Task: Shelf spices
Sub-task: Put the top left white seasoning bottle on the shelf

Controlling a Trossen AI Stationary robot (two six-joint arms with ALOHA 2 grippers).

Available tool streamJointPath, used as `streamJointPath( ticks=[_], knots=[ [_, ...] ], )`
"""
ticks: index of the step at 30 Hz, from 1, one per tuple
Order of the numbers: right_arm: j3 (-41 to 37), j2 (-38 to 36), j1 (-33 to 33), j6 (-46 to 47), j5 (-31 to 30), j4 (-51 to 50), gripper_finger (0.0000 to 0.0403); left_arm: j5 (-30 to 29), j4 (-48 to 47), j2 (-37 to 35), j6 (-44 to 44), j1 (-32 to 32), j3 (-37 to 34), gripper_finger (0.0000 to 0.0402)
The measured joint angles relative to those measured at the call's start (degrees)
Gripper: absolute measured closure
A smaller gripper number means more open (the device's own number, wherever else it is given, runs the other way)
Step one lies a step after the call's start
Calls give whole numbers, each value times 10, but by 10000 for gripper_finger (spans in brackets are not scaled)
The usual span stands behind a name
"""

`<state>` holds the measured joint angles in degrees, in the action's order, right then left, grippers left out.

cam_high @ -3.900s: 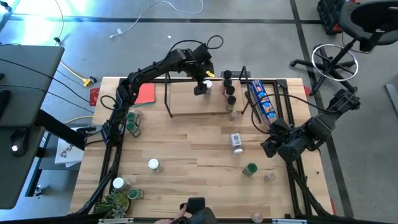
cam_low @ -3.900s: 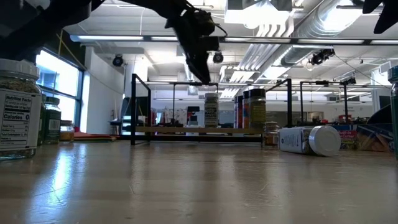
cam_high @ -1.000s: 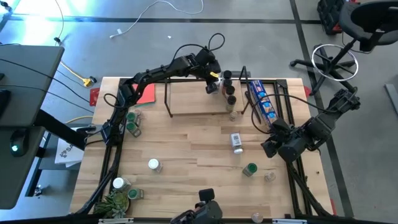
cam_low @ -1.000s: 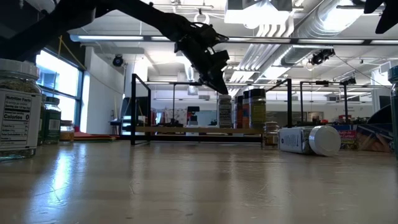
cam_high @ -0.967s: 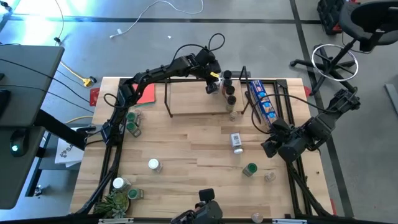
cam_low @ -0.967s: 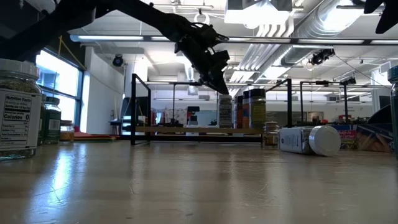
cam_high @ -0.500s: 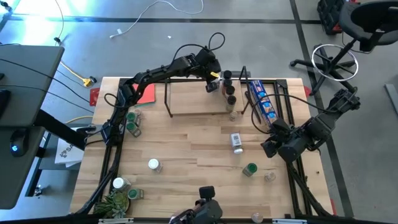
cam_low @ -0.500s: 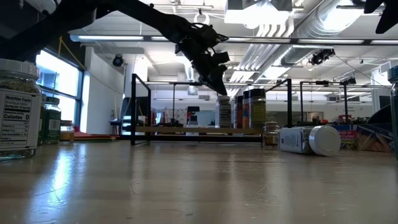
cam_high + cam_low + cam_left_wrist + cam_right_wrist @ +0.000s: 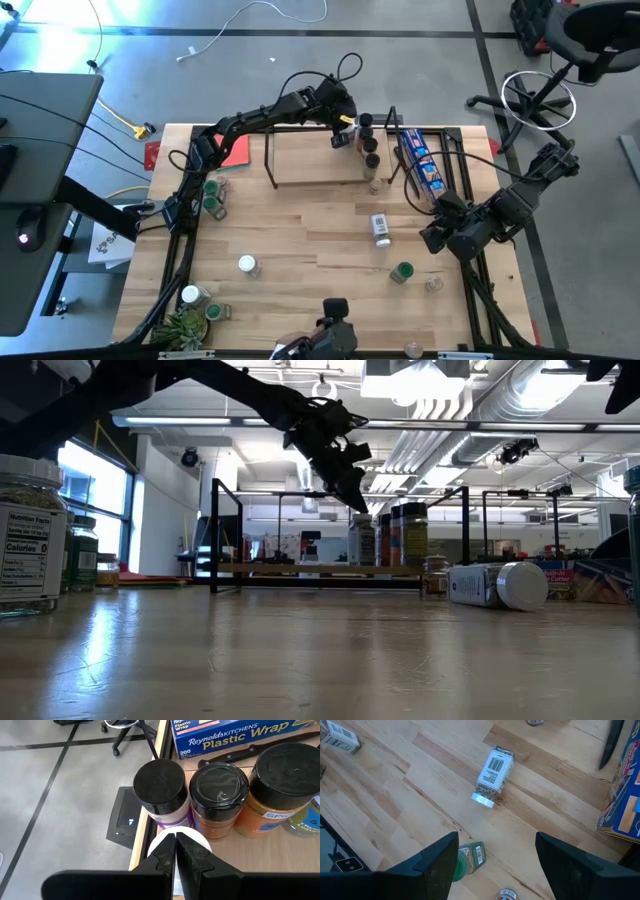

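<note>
The shelf point(image 9: 310, 162) stands at the table's far side, with several spice jars in a row at its right end point(image 9: 371, 150). My left gripper point(image 9: 342, 134) is shut right above a white-lidded jar point(image 9: 362, 540) that stands upright on the shelf board beside black-lidded jars point(image 9: 160, 780) point(image 9: 219, 782). My right gripper point(image 9: 497, 840) hangs open above the table's right side and holds nothing. A white-lidded jar point(image 9: 380, 228) lies on its side on the table, and a green-lidded one point(image 9: 402, 272) lies nearer. My left gripper comes slanting down from the table's left over the jar's white lid point(image 9: 158, 845). Its shut fingertips point(image 9: 176, 840) cover the lid's middle, and I cannot tell whether they touch it. The jar stands upright on the shelf board.
More jars are scattered at the table's left edge point(image 9: 213, 198), near left point(image 9: 247, 265) point(image 9: 192, 296) and near right point(image 9: 433, 284). A blue packet point(image 9: 422, 165) lies right of the shelf, a red card point(image 9: 235, 150) left of it, and a potted plant point(image 9: 185, 325) stands at the near left corner.
My left gripper has moved to the right, tilted and shut, and is now above the white-lidded jar. The jar has moved right along the shelf, up to the black-lidded jars.
</note>
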<state>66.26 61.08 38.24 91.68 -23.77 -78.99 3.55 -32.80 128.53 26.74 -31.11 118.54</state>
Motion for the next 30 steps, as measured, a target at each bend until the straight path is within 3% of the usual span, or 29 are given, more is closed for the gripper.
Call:
streamJointPath(
  ticks=[30],
  knots=[
    [0, 0, 0, -1, 1, 4, 144, 4, 14, -25, -1, 1, 0, 393]
  ],
)
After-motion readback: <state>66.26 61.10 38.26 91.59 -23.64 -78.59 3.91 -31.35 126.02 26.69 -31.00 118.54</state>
